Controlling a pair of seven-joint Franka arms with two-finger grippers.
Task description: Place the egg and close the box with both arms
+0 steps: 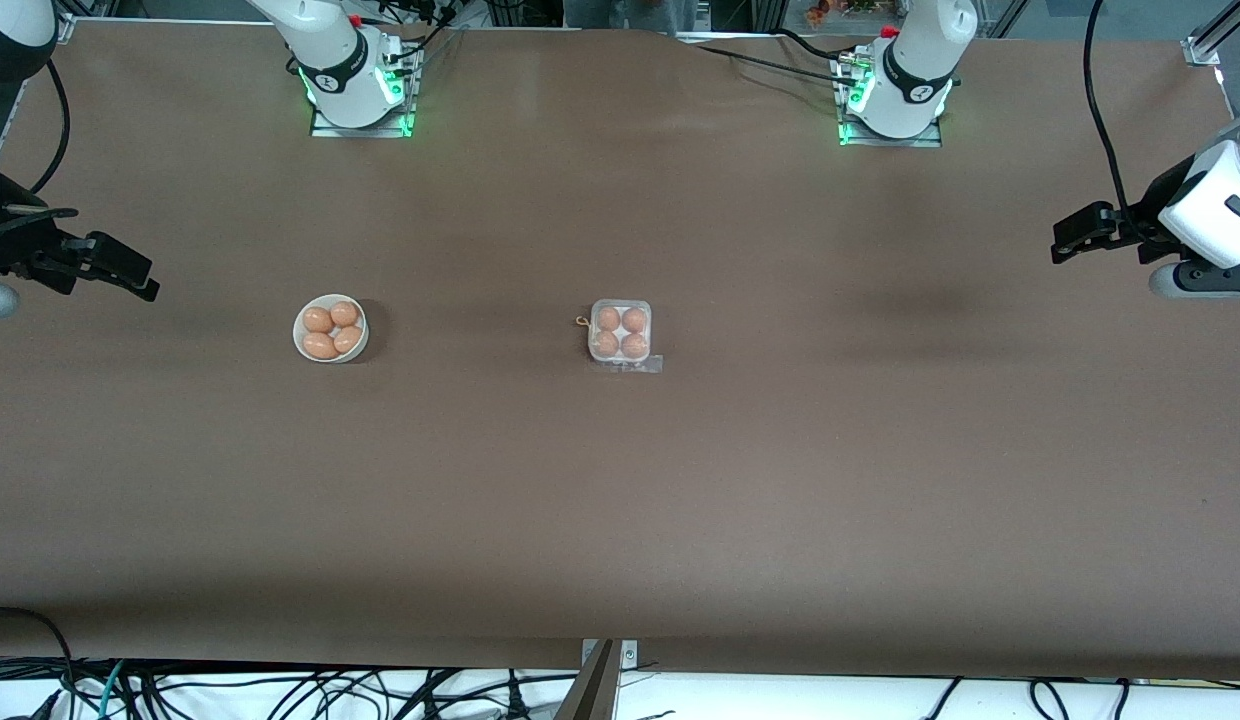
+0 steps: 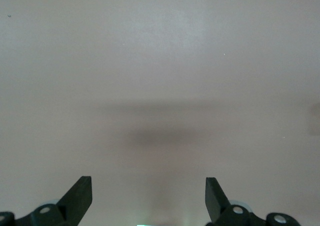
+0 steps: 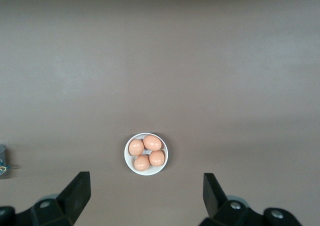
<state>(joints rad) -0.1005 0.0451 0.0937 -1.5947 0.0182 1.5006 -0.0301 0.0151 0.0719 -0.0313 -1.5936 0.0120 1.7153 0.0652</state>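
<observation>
Brown tabletop [image 1: 620, 520]: bare matte surface across the whole front view.
Box [image 1: 621, 333]: clear plastic carton near the table's middle, lid down over four filled cells, its tab toward the front camera at about 5 o'clock.
Eggs in box [image 1: 608, 318]: four orange-brown eggs, one per cell.
Bowl [image 1: 330, 328]: round and white, at 9 o'clock from the box, well apart from it, toward the right arm's end.
Eggs in bowl [image 1: 319, 320]: four, touching one another.
Right gripper [image 1: 130, 270]: empty, fingers spread wide, hanging over the table at 9 o'clock from the bowl.
Left gripper [image 1: 1075, 235]: empty, fingers spread wide, over bare table at 3 o'clock from the box.
</observation>
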